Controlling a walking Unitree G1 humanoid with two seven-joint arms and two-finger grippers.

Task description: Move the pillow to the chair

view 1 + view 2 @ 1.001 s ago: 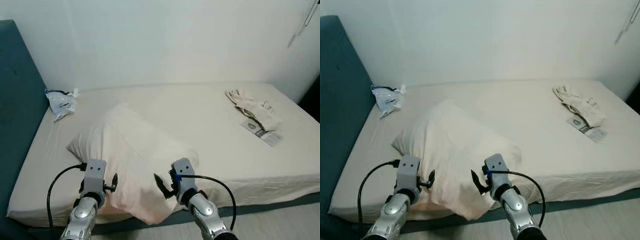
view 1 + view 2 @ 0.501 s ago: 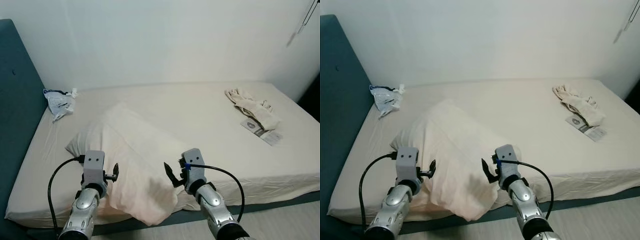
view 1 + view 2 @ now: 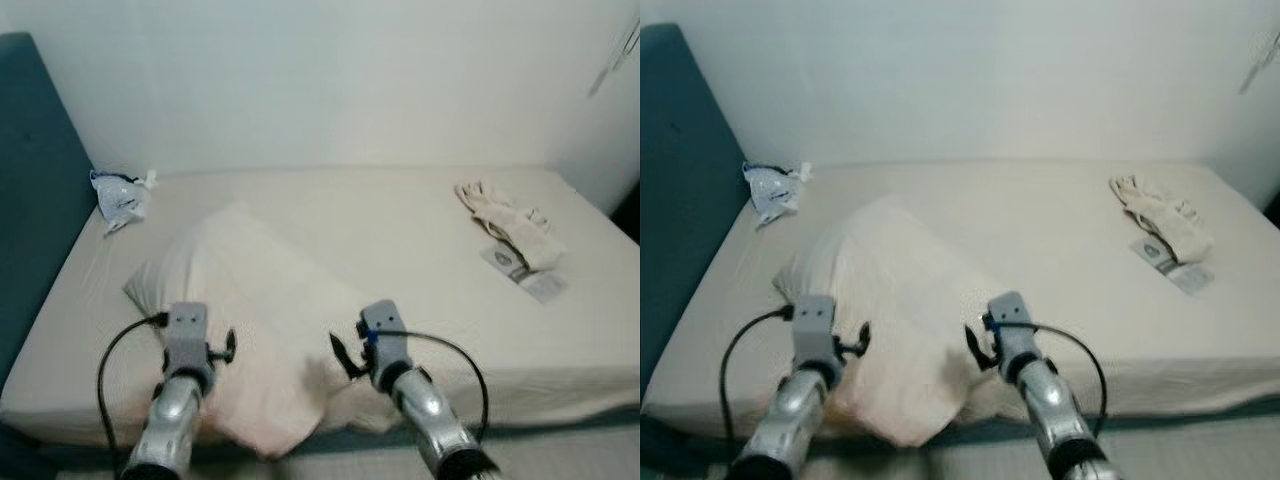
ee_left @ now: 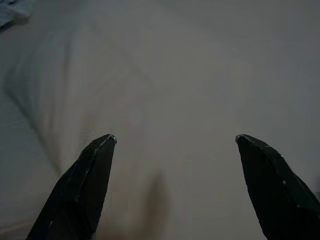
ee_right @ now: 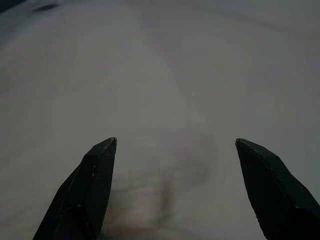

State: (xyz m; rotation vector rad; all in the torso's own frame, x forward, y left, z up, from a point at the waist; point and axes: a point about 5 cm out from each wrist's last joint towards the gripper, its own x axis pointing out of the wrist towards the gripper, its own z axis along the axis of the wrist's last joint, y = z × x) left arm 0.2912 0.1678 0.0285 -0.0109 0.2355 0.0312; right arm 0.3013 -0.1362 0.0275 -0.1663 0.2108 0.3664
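**Pillow on the near left of the bed, both end effectors spread beside it**

A dark teal headboard [image 3: 30, 200] rises at the far left. Just beside it, on the far left corner of the bed [image 3: 400, 230], lies a crumpled blue-and-white bag [image 3: 120, 195]. The cream pillow [image 3: 250, 330] lies on the near left part of the mattress, its near corner hanging over the edge. The left end effector [image 3: 228, 345] sits at the pillow's left side, fingers [image 4: 80, 190] wide apart, with pillow fabric between them in the wrist view. The right end effector [image 3: 340, 355] sits at the pillow's right side, fingers [image 5: 90, 190] likewise spread, nothing clamped. Well to the right, on the far right of the bed, a bundle of pale cloth [image 3: 510, 225] rests on a printed sheet [image 3: 525, 275]. A white wall [image 3: 330, 80] runs behind.
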